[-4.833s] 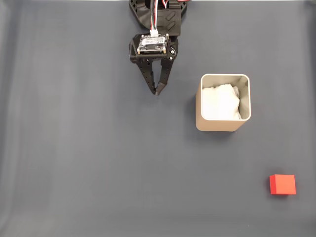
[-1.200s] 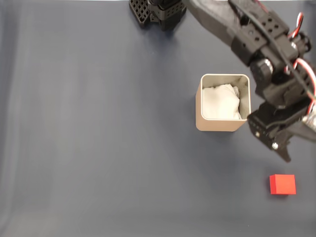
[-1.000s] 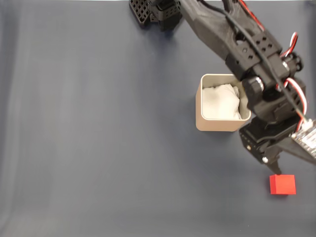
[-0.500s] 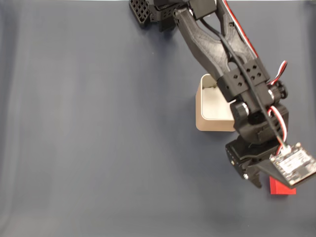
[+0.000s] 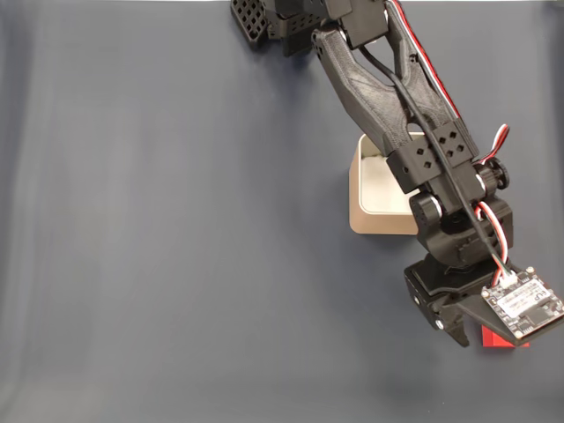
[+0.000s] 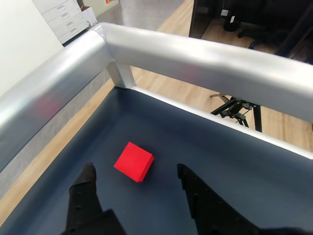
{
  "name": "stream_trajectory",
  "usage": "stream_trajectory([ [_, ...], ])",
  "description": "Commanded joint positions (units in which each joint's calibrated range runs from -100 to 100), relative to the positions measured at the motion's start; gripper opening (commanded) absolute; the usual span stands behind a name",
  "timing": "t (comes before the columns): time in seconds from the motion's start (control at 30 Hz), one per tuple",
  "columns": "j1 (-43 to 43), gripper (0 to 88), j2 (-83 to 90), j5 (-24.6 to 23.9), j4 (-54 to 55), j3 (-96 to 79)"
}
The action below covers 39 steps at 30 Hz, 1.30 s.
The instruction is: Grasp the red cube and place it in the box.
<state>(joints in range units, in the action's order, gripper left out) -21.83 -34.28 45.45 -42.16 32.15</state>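
In the wrist view the red cube [image 6: 133, 161] lies on the dark mat just ahead of my gripper [image 6: 136, 171]. The gripper is open, and its two black fingertips [image 6: 88, 172] stand wide apart on either side of the cube's near edge without touching it. In the fixed view the gripper [image 5: 480, 337] hangs over the cube [image 5: 494, 339] at the lower right and hides all but a red sliver of it. The beige box [image 5: 374, 220] stands behind the arm, which crosses its right half. White wadding shows inside the box.
A silver metal rail [image 6: 195, 54] borders the table close beyond the cube, with wooden floor and a chair base past it. The arm's base [image 5: 282, 18] sits at the top edge of the fixed view. Dark mat [image 5: 176, 220] spreads to the left of the box.
The arm has swung from the top centre past the box to the lower right and come down over the cube, with the fingers now spread. Cube and box have not moved.
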Motion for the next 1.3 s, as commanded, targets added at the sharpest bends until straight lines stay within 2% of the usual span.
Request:
stream_trajectory([
  [0.0,-0.3,41.3,0.5,0.5,1.2,3.5],
  [1.27,-2.5,40.0,-9.4,0.3,1.7,10.1],
])
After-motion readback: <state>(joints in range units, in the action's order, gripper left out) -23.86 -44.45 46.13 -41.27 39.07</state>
